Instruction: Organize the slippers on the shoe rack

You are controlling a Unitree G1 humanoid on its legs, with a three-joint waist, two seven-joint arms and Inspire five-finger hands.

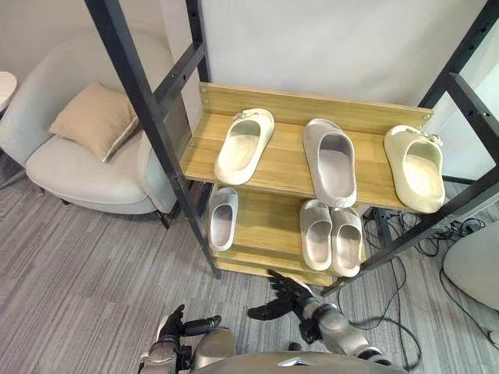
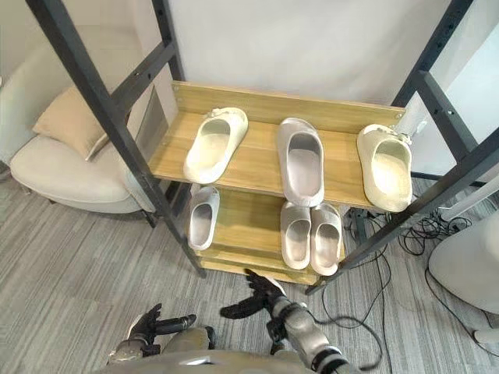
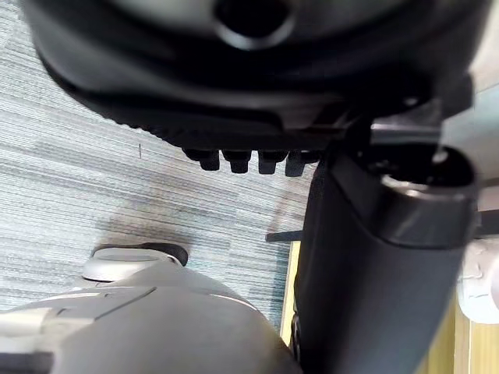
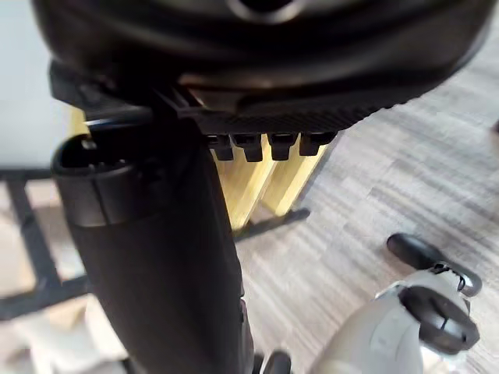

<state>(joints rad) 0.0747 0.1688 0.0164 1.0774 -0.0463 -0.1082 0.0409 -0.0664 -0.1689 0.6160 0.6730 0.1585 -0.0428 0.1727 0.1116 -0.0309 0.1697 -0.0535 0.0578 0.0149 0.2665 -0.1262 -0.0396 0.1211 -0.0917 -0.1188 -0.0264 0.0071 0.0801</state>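
Pale slippers (image 1: pixel 330 167) on rack (image 1: pixel 287 160), beyond right hand (image 1: pixel 285 299)

Left hand (image 1: pixel 173 333), near left: fingers relaxed, thumb pointing right, holding nothing. Right hand (image 1: pixel 282 300), near centre: fingers spread, pointing left, empty.

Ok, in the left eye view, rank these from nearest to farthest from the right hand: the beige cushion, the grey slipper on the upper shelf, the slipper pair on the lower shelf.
1. The slipper pair, on the lower shelf, just beyond the right hand.
2. The grey slipper, middle of the upper shelf.
3. The beige cushion, on the armchair, far left.
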